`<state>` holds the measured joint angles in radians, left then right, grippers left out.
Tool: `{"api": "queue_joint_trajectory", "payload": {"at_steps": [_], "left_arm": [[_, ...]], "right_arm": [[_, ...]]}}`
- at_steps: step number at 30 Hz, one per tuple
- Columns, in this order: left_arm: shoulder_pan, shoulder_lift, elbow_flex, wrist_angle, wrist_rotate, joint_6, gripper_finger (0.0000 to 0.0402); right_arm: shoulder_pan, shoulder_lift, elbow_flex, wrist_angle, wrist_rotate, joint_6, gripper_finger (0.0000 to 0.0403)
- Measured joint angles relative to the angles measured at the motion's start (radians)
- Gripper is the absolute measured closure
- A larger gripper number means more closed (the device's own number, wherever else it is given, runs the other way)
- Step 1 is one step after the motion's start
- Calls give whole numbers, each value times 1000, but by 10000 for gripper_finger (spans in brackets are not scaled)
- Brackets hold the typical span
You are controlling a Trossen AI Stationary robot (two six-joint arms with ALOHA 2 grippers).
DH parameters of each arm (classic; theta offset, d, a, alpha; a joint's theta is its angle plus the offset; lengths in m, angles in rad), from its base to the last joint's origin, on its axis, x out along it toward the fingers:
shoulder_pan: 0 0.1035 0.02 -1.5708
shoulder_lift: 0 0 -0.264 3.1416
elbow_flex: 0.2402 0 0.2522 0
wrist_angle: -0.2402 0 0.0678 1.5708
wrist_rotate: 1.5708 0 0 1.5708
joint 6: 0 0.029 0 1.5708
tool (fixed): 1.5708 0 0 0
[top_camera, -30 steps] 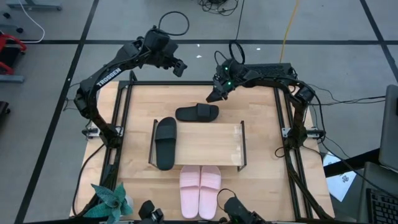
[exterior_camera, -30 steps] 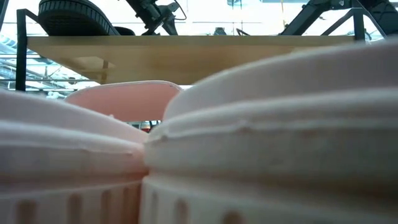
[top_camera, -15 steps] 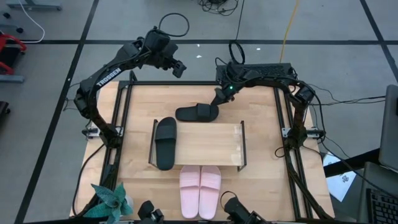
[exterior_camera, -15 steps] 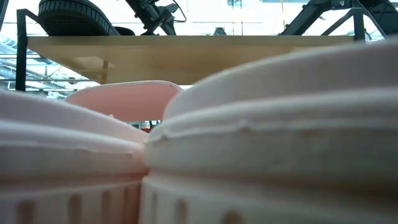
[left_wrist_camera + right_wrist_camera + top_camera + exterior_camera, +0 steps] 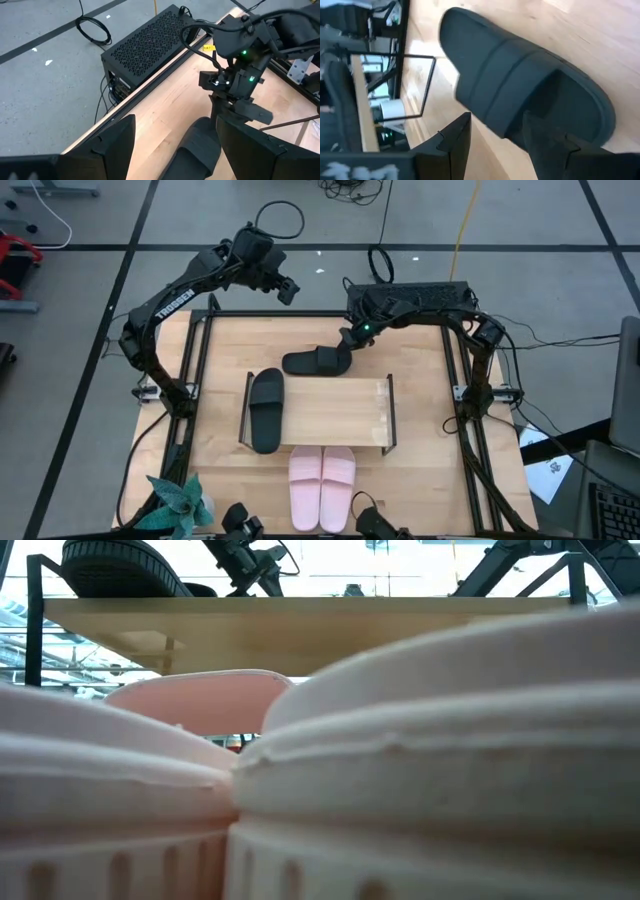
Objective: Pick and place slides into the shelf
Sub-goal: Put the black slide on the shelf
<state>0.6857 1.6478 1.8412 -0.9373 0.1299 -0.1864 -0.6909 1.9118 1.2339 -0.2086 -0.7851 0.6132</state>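
high view: right gripper (image 5: 345, 347) is down at the right end of a black slide (image 5: 316, 361) lying on the table just behind the shelf (image 5: 340, 408); second black slide (image 5: 266, 409) lies on the shelf's left end, pink pair (image 5: 322, 474) just in front. left gripper (image 5: 287, 289) hangs open over the far left edge. low view: pink slides (image 5: 420, 760) fill the picture. right wrist view: fingers (image 5: 456, 140) are open at the near edge of the black slide (image 5: 520, 95), not gripping it.
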Motion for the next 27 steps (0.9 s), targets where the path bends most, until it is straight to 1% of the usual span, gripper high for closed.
{"api": "queue_joint_trajectory", "payload": {"at_steps": [9,12,22,27], "left_arm": [[0,0,0,0,0,-1,128],[0,0,0,0,0,-1,128],[0,0,0,0,-1,-2,128],[0,0,0,0,-1,-2,128]], "right_arm": [[0,0,-140,279,4,213,233],[10,0,-161,312,32,244,233],[30,0,-164,351,131,238,233],[33,0,-164,372,134,247,233]]}}
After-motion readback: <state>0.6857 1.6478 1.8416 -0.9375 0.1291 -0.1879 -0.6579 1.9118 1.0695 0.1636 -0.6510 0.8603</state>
